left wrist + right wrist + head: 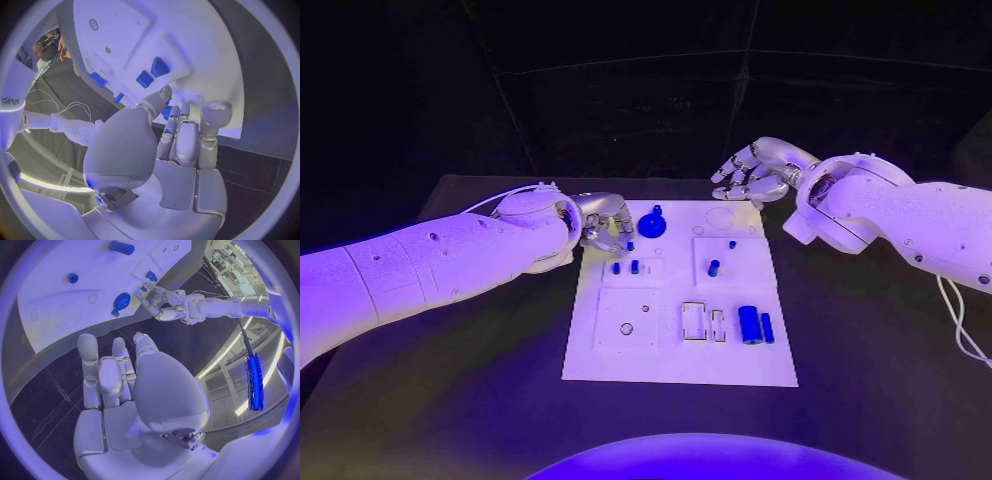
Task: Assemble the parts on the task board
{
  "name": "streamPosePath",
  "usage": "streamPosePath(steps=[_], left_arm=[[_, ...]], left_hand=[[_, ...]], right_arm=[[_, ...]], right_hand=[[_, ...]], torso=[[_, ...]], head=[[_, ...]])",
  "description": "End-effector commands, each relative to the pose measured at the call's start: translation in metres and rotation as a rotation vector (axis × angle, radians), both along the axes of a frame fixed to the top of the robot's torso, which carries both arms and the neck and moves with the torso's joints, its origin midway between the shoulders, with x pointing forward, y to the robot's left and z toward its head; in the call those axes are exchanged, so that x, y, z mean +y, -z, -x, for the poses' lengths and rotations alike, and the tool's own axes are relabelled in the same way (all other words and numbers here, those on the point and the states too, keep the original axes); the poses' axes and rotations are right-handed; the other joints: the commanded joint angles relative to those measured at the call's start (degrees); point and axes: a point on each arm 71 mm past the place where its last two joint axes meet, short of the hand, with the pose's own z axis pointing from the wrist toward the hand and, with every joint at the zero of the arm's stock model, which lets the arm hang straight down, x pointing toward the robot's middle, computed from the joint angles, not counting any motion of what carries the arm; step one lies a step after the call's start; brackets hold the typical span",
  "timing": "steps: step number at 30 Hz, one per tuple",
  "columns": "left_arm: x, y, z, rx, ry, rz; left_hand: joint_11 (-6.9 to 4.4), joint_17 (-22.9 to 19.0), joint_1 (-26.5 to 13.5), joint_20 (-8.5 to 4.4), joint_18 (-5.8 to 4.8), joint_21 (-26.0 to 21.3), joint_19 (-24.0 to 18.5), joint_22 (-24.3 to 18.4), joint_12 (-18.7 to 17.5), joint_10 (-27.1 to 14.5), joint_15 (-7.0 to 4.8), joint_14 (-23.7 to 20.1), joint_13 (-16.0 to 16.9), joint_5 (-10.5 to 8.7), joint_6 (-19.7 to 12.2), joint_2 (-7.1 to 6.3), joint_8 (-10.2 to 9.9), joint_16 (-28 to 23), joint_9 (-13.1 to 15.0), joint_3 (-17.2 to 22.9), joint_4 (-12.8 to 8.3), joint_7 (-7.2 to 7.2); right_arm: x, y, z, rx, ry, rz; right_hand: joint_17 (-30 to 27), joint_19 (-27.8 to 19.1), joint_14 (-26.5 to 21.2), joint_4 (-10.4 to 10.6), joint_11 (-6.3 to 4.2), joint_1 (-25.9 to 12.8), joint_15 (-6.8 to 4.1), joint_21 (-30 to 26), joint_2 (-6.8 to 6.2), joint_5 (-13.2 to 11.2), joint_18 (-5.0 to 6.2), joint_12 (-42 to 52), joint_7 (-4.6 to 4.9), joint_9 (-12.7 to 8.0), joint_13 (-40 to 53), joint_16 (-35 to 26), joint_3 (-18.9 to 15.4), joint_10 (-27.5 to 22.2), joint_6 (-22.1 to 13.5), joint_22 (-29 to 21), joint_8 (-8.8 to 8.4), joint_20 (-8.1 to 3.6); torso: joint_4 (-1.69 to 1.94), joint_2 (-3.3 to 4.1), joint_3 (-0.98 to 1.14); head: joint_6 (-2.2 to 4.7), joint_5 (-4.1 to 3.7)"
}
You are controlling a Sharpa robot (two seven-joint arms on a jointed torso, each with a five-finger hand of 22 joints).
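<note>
Task board (678, 355) flat on the counter (473, 400), long axis running away from the robot. Left hand (600, 225) at the board's far-left corner, fingers (178, 135) loosely apart, holding nothing; round blue part (652, 221) just beside the fingertips, toward board centre. Right hand (756, 170) beyond the far edge, well apart from that part, fingers (100, 372) spread and empty. Left hand nearer. Contact between left fingertips and part not discernible; part's seating in the board unclear.
</note>
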Motion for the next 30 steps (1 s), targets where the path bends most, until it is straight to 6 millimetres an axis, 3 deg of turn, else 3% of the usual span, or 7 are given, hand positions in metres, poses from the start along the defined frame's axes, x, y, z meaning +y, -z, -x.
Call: streamPosePath(steps=[1, 10, 14, 18, 21, 25, 30], left_arm=[[0.006, -0.002, 0.0, -0.023, -0.009, 0.006], [0.035, -0.009, -0.001, -0.038, -0.082, 0.141], [0.051, -0.013, -0.001, 0.035, -0.145, 0.356], [0.06, -0.019, -0.002, 0.085, -0.211, 0.63], [0.063, -0.025, 0.0, 0.118, -0.235, 0.828], [0.061, -0.031, 0.006, 0.142, -0.226, 0.987], [0.057, -0.035, 0.013, 0.191, -0.234, 1.182]], left_hand=[[0.01, -0.2, 0.1, 0.34, 0.02, -0.4, -0.2, -0.2, -0.5, -0.8, 0.37, 0.0, 0.0, 0.09, -0.7, -0.56, -0.4, -0.3, 0.1, -0.8, 0.0, 0.03], [0.18, -0.6, 0.3, 0.6, 0.24, -1.4, -0.3, -1.0, 0.7, 0.5, 0.55, 0.0, 0.5, 0.17, 1.3, 0.78, 0.1, -0.4, 0.6, -2.9, 0.8, 0.51], [-0.98, -0.2, 1.0, 0.17, 0.16, -0.5, 0.0, 0.0, 3.9, 6.9, -0.23, 0.1, 1.4, 0.2, 4.0, 2.38, 1.0, -0.1, 0.7, -1.3, 0.8, -0.13], [-1.3, -4.2, 0.3, -0.19, 0.98, -4.9, -1.9, -4.1, 4.5, 8.2, -0.49, -1.4, 1.4, 0.21, 5.4, 2.39, 1.5, -2.0, 0.7, -0.6, 1.1, -0.25], [-0.78, -10.3, 0.4, 0.01, 1.87, -10.6, -4.7, -9.1, 3.6, 6.8, -0.1, -3.9, 0.8, 0.19, 5.2, 3.16, 1.1, -5.2, 0.4, 0.8, 1.2, 0.22], [-0.66, -11.4, 0.3, 0.12, 2.02, -11.5, -5.2, -9.9, 3.6, 6.7, 0.01, -4.4, 0.6, 0.27, 5.3, 3.69, 1.1, -5.6, 0.3, 1.6, 1.3, 0.37], [-0.22, -23.6, -1.1, 0.71, 2.83, -18.0, -9.6, -14.9, 3.7, 5.8, 0.56, -10.5, 0.4, 0.27, 4.7, 3.41, 0.7, -12.4, 0.2, 1.3, 2.1, 0.68]], right_arm=[[-0.005, 0.0, -0.001, 0.002, 0.007, 0.009], [-0.019, 0.002, -0.001, -0.036, -0.011, 0.162], [-0.023, 0.006, 0.005, -0.086, -0.01, 0.281], [-0.029, 0.013, 0.013, -0.119, 0.005, 0.358], [-0.031, 0.02, 0.017, -0.137, 0.008, 0.401], [-0.029, 0.032, 0.022, -0.139, 0.0, 0.441], [-0.023, 0.046, 0.03, -0.134, -0.03, 0.489]], right_hand=[[-0.7, 1.0, 0.1, 0.5, 0.34, 1.2, 0.21, -0.3, -0.2, 0.1, 0.63, -5.5, 0.19, 0.0, -4.8, -0.8, 1.5, -1.0, 0.8, 0.2, 0.32, -0.01], [0.3, 4.1, 1.0, -1.1, 0.27, 7.2, 0.09, 1.3, -1.5, -7.6, -0.04, -16.2, -0.22, -0.1, -15.6, -0.5, 8.2, 2.5, 5.3, 3.8, 0.52, -0.12], [0.5, 4.8, 1.1, -1.5, -0.02, 7.5, -0.27, 2.1, -2.7, -9.0, -0.28, -18.6, -0.69, -0.2, -18.2, -0.4, 10.3, 5.2, 7.2, 5.1, 0.12, -0.31], [0.4, 4.9, 1.1, -1.4, -0.17, 7.0, -0.3, 2.3, -3.63, -9.0, -0.34, -20.6, -0.88, -0.2, -19.9, -0.5, 11.7, 6.3, 8.3, 5.4, -0.4, -0.33], [0.4, 4.9, 1.1, -1.1, 0.17, 6.3, -0.02, 2.3, -4.16, -10.2, -0.38, -22.3, -0.66, -0.4, -21.1, -0.5, 12.3, 5.5, 7.6, 5.5, -1.38, -0.18], [0.7, 5.0, 1.3, -0.4, 1.09, 5.2, 0.62, 2.4, -5.1, -12.0, -0.44, -25.2, -0.3, -0.3, -23.2, -0.3, 12.8, 2.7, 6.2, 5.6, -3.4, 0.3], [1.0, 5.2, 1.3, -0.4, 1.28, 4.9, 0.81, 2.6, -5.49, -13.3, -0.43, -25.8, -0.1, -0.2, -24.4, 0.0, 13.3, 3.2, 6.8, 6.0, -4.13, 0.62]], torso=[[-0.03, -0.11, 0.0], [-0.03, -0.07, 0.04], [-0.09, -0.03, 0.04], [0.35, -0.16, 0.01], [0.13, -0.23, -0.02], [0.07, -0.17, -0.08], [0.12, -0.21, -0.02]], head=[[0.09, -0.03], [0.9, -0.66], [1.51, -2.51], [2.04, -3.81], [2.2, -3.63], [2.29, -3.87], [2.1, -3.81]])
